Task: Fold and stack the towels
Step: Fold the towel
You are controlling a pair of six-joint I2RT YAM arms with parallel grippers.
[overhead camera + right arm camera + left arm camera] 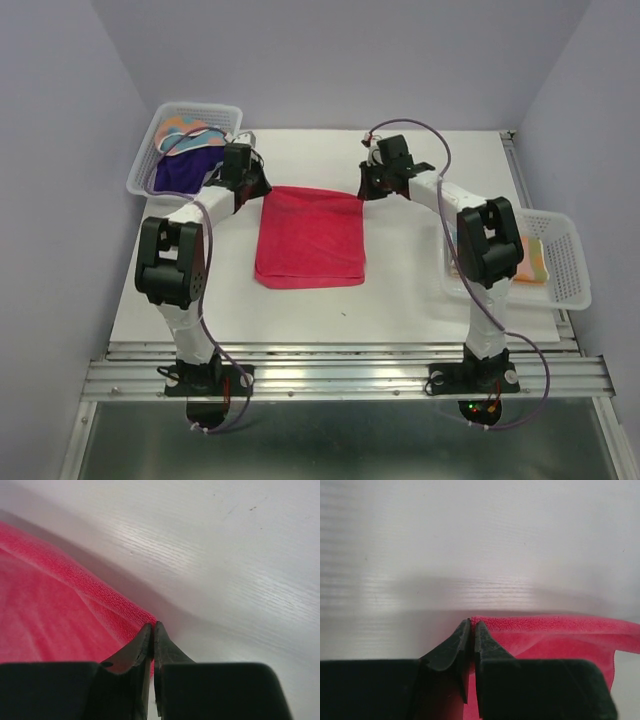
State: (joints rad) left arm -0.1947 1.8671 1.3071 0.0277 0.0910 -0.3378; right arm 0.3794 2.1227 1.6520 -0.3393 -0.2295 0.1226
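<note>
The left gripper (471, 624) and right gripper (153, 626) are reaching toward mid-frame, each pinching a red towel (308, 235) corner (the pinched bits are hiding).

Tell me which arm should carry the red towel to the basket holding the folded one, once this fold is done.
Right, probably. The right arm stands beside that basket, and its jaws pinch the far right corner of the red towel. The left arm is farther off.

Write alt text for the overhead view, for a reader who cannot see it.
Jaws shut, the left gripper and right gripper pinch the far left and far right corners of a pink-red towel lying on a white table. White mesh baskets flank it.
</note>
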